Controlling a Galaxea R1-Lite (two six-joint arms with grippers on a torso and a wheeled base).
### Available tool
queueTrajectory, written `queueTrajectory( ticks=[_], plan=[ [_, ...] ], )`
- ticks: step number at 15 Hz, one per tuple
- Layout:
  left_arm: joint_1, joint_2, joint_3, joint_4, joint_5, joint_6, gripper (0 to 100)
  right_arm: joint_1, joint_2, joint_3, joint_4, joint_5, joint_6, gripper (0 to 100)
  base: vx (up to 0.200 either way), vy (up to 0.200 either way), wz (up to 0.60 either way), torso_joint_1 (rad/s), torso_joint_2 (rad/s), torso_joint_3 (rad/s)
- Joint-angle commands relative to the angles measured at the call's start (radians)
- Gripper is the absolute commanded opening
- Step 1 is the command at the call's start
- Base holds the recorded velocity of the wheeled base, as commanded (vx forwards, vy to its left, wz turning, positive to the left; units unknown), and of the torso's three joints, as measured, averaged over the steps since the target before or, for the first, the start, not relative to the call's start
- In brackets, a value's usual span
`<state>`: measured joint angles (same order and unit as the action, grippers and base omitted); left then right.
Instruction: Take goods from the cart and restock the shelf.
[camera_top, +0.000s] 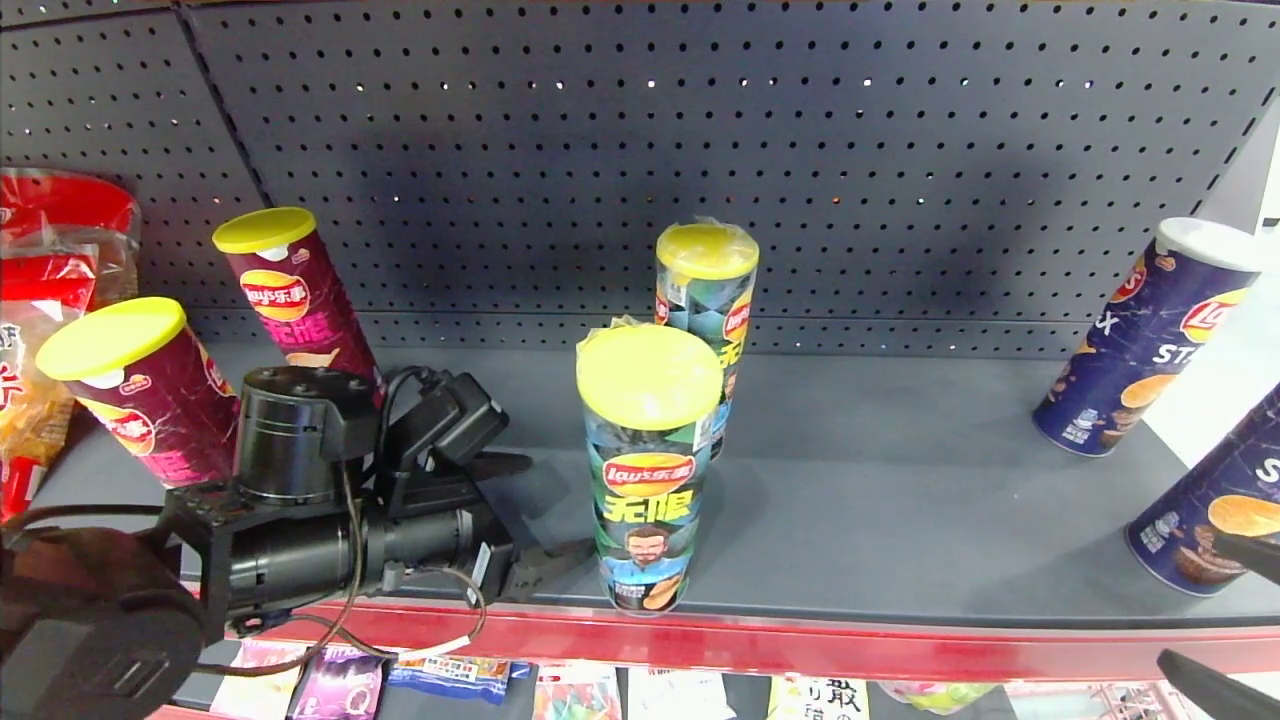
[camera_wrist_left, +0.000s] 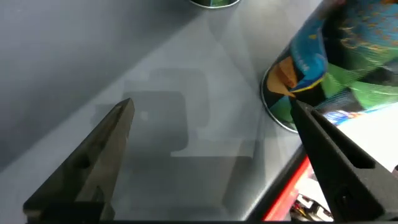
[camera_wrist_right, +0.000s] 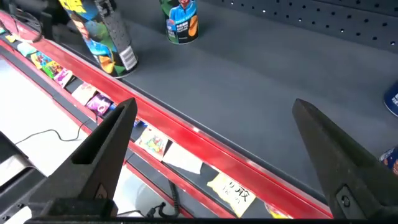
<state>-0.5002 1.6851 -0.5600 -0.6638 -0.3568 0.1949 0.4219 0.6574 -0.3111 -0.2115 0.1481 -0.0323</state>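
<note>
1. Plainly, the left tool (camera_top: 560, 503) is spread wide and holds nothing; bare grey shelf (camera_top: 900, 480) shows between its two dark, wedge-shaped fingers (camera_wrist_left: 93, 162).
2. One finger's tip lies just beside the foot of the front can (camera_top: 648, 470). Whether it touches the can I cannot tell.
3. That front can stands upright near the shelf's front edge, directly ahead of the left tool. It is a tall tube with a flat yellow plastic lid and a glossy green-and-blue wrap.
4. The rear can (camera_top: 706, 300), of the same kind, stands upright past the front one, farther from the left tool and close to the pegboard panel (camera_top: 700, 150).
5. The right tool (camera_wrist_right: 216, 104) is also wide open and empty. It hangs over the red lip (camera_wrist_right: 186, 134) at the shelf's front, well apart from both green cans.
6. Two blue cans (camera_top: 1150, 340) with pale lids stand near the right tool, on its own side of the shelf.
7. Two maroon cans (camera_top: 290, 290) with yellow lids stand behind the left arm, away from the tool's open end.
8. The shelf deck is smooth, matt grey metal. Its back panel is dotted with rows of small round holes, and the lip is shiny red.
</note>
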Motion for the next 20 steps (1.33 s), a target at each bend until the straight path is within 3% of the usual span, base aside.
queueTrajectory(
  ticks=[1,10,16,20],
  plan=[
    [-0.008,0.025,-0.009,0.000,-0.001,0.000,100,0.000,0.001,0.003,0.000,0.001,0.000,100,0.000,0.000,0.00,0.000,0.00,0.000],
    [-0.023,0.077,-0.066,0.000,-0.001,0.000,100,0.000,-0.001,0.006,0.000,0.001,0.009,100,0.000,0.000,0.00,0.000,0.00,0.000],
    [-0.018,0.042,0.008,-0.002,0.012,0.000,100,0.000,-0.007,0.003,0.001,-0.001,0.011,100,0.000,0.000,0.00,0.000,0.00,0.000],
    [-0.020,0.038,0.002,-0.002,0.012,0.001,100,-0.002,-0.007,0.001,0.001,-0.001,0.011,100,0.000,0.000,0.00,0.000,0.00,0.000]
  ],
)
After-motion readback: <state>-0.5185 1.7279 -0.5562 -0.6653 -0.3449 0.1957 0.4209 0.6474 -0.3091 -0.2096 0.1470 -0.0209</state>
